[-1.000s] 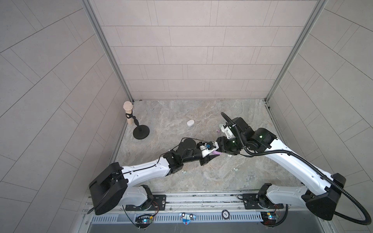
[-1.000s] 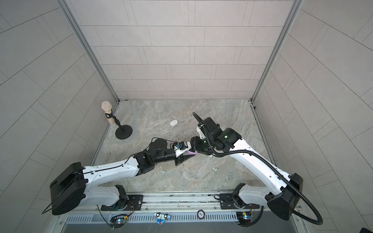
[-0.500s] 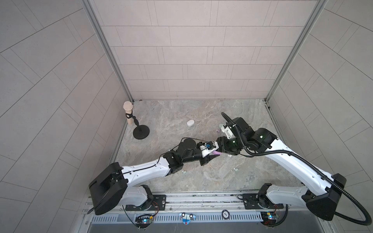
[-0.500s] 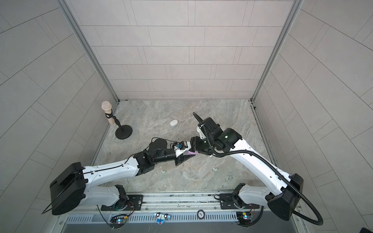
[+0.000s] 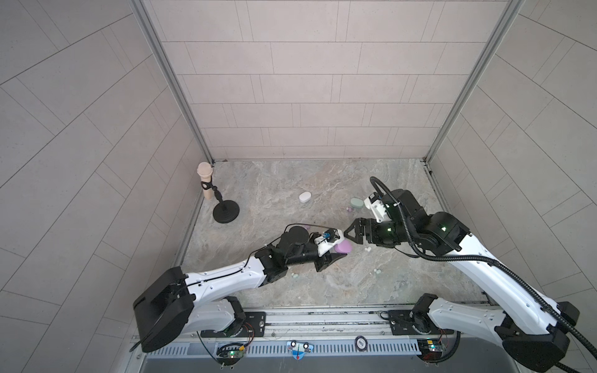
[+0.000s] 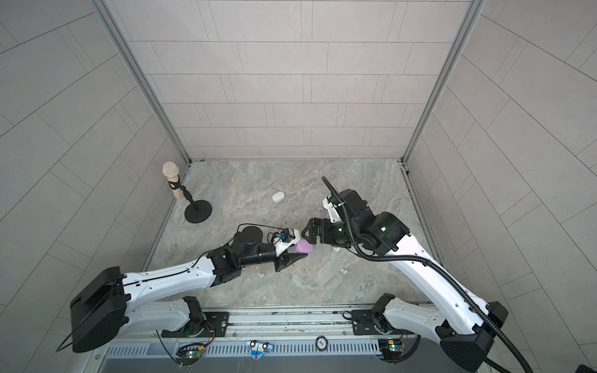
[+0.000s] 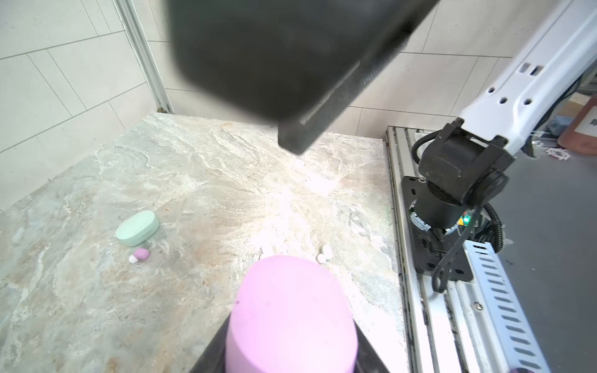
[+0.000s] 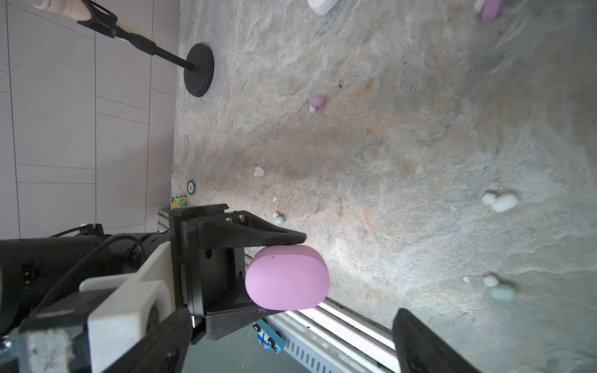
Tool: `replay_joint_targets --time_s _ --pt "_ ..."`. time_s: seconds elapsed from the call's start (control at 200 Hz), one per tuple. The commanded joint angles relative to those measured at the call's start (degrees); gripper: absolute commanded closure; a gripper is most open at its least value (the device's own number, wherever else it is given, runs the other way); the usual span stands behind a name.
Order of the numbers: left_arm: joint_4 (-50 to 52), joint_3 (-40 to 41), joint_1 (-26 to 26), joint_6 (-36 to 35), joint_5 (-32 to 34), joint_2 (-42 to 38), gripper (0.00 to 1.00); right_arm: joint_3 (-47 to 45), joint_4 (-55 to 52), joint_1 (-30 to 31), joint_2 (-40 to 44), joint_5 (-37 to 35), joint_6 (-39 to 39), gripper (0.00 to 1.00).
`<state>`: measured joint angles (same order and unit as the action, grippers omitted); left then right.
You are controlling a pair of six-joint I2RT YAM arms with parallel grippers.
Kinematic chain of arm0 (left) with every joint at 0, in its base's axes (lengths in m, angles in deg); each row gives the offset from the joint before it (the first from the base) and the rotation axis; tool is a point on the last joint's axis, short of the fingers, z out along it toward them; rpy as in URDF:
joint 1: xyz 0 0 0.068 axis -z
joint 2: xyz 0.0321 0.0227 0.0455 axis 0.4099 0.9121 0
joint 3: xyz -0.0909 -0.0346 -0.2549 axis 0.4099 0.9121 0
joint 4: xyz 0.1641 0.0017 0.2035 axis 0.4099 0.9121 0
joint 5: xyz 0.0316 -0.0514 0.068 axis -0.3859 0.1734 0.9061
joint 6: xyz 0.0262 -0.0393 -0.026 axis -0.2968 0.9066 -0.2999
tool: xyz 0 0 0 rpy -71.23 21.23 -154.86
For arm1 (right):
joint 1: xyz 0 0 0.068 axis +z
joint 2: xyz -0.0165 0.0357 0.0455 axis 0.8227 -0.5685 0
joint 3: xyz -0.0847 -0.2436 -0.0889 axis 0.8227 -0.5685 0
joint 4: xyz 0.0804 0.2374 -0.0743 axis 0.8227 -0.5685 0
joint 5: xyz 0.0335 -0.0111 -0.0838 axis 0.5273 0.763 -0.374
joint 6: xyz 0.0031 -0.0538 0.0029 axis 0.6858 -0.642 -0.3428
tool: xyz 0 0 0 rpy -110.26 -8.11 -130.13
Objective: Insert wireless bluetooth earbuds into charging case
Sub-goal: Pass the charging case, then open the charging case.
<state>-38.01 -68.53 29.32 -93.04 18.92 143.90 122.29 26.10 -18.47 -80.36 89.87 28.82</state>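
Top view: left gripper [image 5: 338, 249] pinches the lilac case [image 5: 345, 247], with the right gripper [image 5: 350, 235] just beside it. Left wrist: a lilac earbud [image 7: 139, 255] lies beside the mint case [image 7: 138, 227]. Right wrist: right jaws spread wide, clear of the case. A white earbud [image 8: 500, 202] and a mint earbud [image 8: 501, 292] lie loose on the table [image 8: 387, 145].

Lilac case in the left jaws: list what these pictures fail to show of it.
- Left wrist view: the lilac case runs off the bottom edge, so its held end is unseen.
- Both top views: the white camera mount covers part of it, and any lid seam is too small to see.
- Right wrist view: the sides pressed by the left jaws are hidden.
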Motion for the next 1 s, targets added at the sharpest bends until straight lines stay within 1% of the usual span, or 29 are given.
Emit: replay_joint_targets --time_s 0.0,0.065,0.15,0.255,0.34,0.521,0.676,0.916,0.996 --pt "-0.94 0.28 -3.33 4.2 -6.59 -2.6 0.77 3.0 -4.61 -0.44 1.41 -3.51 -12.33 0.03" --pt "-1.68 0.02 -4.89 5.97 -9.59 -3.15 0.77 2.71 -4.66 -0.4 1.97 -3.3 -17.5 0.04" --pt "-0.92 -0.77 -5.6 6.58 -12.7 -3.51 0.78 0.9 -2.1 -0.24 4.12 -2.6 -22.77 0.05" --pt "-0.57 -1.28 -5.8 7.57 -15.74 -3.86 0.79 -1.41 2.14 0.21 6.78 -1.6 -27.63 0.07" --pt "-2.35 -0.94 -5.8 8.87 -18.01 -3.89 0.8 -1.94 2.84 0.7 6.4 -0.01 -31.5 0.08" --pt "-5.63 -1.13 -5.81 10.36 -20.28 -3.01 0.8 -1.47 2.02 5.42 4.75 -1.07 -39.12 0.09" --pt "-5.78 -1.78 -5.86 10.0 -21.07 -2.44 0.8 -0.71 0.25 7.56 2.06 -0.67 -42.01 0.1" --pt "-4.76 -1.96 -5.79 9.14 -21.27 -3.16 0.8 -1.21 0.9 9.01 0.55 -1.43 -42.17 0.11" --pt "-4.7 -1.97 -5.8 9.06 -21.49 -3.16 0.8 -1.49 1.3 9.56 -0.08 -2.72 -42.06 0.12"
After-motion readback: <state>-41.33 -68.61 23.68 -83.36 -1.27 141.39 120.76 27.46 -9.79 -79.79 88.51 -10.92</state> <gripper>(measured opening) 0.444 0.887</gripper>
